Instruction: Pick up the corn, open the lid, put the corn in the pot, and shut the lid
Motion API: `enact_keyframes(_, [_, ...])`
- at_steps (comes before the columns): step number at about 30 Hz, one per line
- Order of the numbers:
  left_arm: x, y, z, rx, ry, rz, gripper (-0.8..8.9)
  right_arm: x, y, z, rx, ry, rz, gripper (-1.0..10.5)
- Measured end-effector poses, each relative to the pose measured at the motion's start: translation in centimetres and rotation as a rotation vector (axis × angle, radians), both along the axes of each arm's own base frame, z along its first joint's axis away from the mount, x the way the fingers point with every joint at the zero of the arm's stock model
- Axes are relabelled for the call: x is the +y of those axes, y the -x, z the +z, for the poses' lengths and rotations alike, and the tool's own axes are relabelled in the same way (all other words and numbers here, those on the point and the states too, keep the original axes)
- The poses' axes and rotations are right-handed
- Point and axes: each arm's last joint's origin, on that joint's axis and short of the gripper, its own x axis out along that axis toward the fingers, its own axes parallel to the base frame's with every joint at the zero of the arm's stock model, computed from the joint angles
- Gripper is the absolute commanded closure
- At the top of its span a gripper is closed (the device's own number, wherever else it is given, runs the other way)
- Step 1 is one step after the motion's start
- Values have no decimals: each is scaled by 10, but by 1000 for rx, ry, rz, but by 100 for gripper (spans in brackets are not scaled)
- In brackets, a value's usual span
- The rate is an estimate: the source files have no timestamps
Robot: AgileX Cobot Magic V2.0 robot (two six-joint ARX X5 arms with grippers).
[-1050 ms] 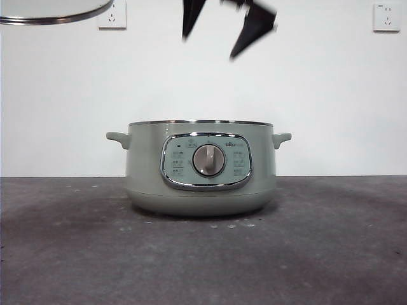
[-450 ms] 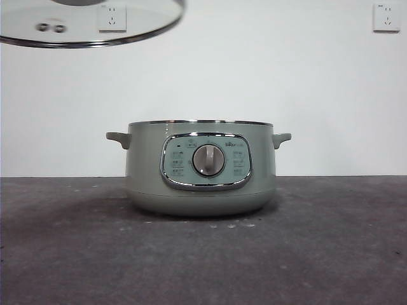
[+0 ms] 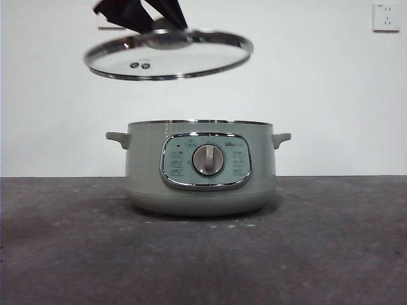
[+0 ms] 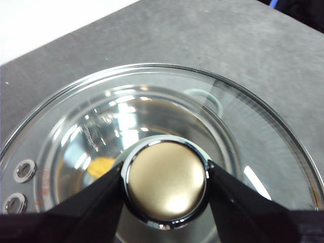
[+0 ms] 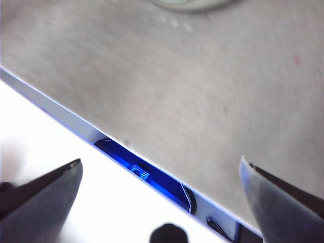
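Note:
The sage-green pot [image 3: 200, 168] stands open in the middle of the table. My left gripper [image 3: 164, 28] is shut on the knob [image 4: 165, 185] of the glass lid [image 3: 168, 57]. It holds the lid slightly tilted in the air above the pot, a little to the left. In the left wrist view the lid's glass [image 4: 243, 131] fills the picture. Through it I see the pot's inside and the yellow-orange corn [image 4: 101, 166] lying in it. My right gripper [image 5: 162, 172] is open and empty, off over the table's edge, out of the front view.
The dark grey table [image 3: 318, 254] spreads around the pot. A white wall with a socket [image 3: 386, 17] stands behind. The right wrist view shows the table's edge [image 5: 76, 126] and a sliver of the pot [image 5: 190, 4].
The lid has moved from the top left corner to the right and down, over the pot. The open gripper seen above the pot one second ago has left the front view.

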Motion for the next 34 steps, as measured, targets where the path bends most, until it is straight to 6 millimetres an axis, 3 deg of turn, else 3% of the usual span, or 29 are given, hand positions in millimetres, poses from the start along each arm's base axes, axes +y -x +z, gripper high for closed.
enact_keyframes(6, [-18, -27, -15, -21, -4, 8, 822, -13, 21, -19, -12, -29, -51, 415])
enact_keyframes(13, [-29, -47, -44, 16, -31, 16, 822, -20, 31, -19, -49, -51, -92, 416])
enact_keyframes(34, [-44, -61, -66, 3, -46, 30, 822, -22, 32, -20, -59, -48, -112, 416])
